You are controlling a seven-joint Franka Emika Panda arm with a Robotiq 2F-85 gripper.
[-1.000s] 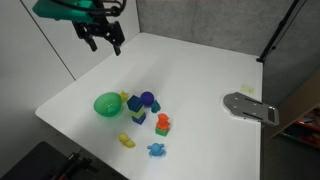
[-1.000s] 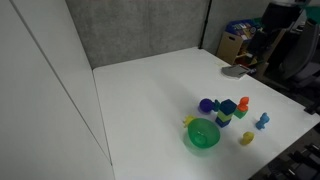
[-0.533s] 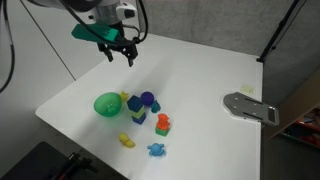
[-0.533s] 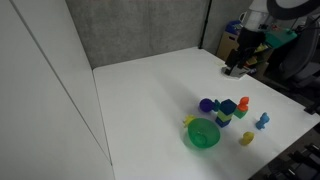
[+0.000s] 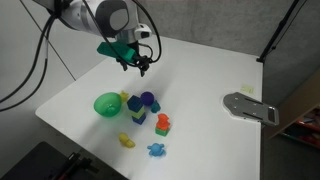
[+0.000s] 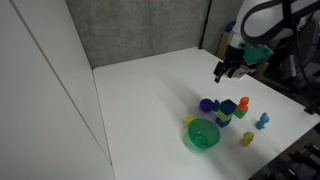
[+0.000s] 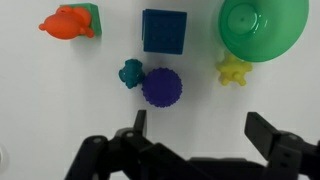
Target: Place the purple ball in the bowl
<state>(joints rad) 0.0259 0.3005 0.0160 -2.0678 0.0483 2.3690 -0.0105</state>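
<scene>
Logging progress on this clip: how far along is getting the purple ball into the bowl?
Done: nothing yet; the purple ball sits on the table beside the stacked blocks, outside the green bowl. In hand: the end effector is open and empty, clear of the ball. Left: lower, grasp, carry, release.

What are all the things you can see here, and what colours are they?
purple ball: one, purple, on the table among the toys.
bowl: one, bright green, on the table, apart from the ball.
stacked blocks: three, dark blue, lime green and blue, beside the ball.
star toy: one, yellow, right by the bowl.
teal toy: one, teal, close against the ball.
orange toy: one, orange, on top of a green block.
blue toy: one, light blue, near the table edge.
yellow toy: one, yellow, near the same edge.
metal plate: one, grey, at the table's far side.
table: one, white.
claw: one, black, open, empty, in the air near the toys.
</scene>
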